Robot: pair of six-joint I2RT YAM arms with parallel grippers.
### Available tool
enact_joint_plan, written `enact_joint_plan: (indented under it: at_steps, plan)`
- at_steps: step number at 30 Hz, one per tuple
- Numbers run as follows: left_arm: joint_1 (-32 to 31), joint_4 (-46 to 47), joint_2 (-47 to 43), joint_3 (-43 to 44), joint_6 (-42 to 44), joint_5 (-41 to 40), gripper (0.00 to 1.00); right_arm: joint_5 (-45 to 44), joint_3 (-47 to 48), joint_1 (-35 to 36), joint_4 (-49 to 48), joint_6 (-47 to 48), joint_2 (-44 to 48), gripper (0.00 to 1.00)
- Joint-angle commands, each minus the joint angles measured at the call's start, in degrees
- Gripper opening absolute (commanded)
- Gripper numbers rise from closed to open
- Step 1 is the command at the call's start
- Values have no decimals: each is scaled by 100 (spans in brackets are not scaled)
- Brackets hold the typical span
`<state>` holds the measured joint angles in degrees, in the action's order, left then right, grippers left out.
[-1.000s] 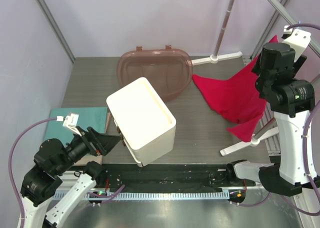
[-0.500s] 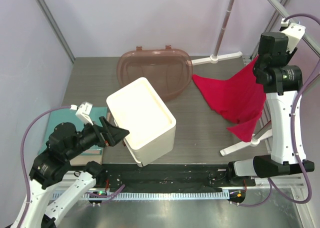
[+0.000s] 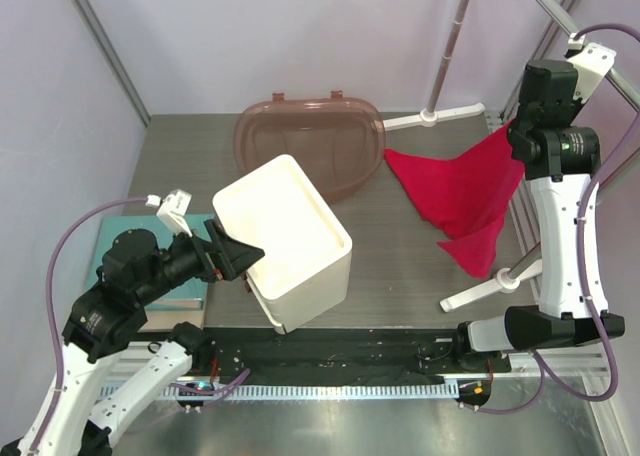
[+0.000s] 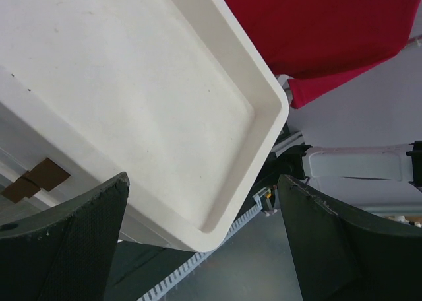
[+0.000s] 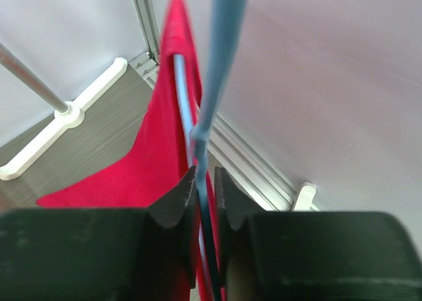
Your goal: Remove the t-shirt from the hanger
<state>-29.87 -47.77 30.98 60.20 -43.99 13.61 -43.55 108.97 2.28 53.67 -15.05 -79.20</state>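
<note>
Grey wood-grain table [image 3: 400, 266] between pale walls. Nearest, the left gripper [image 3: 240, 258] hovers beside the white box [image 3: 285, 231], fingers spread wide and holding nothing. Farther right and raised, the right gripper [image 5: 205, 185] pinches the hanger [image 5: 223, 43], fingers narrow on its blue wire. The t-shirt [image 3: 455, 191] still drapes from it down to the tabletop, so removal seems barely begun, with all the pulling-off left.

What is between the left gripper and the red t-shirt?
The white box sits between the left gripper and the t-shirt; the top view shows it.
</note>
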Motion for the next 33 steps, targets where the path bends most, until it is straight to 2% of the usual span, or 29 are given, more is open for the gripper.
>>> enact_joint_plan:
  at_steps: [1,5,13,20,25,33]
  plan:
    - [25,268,136,246,215,116,93,-101,274,-26,-340,19,-17,12]
    - [25,312,189,272,250,116,93,-84,458,-26,-331,107,1,1]
    - [25,374,198,255,259,151,93,566,722,-26,-296,143,168,1]
    - [16,382,136,255,250,134,93,1313,1038,-26,-638,309,203,1]
    - [25,382,83,281,224,107,93,2165,1364,-26,-647,362,80,1]
    - [25,356,118,352,233,116,94,3255,1188,-26,-929,503,291,1]
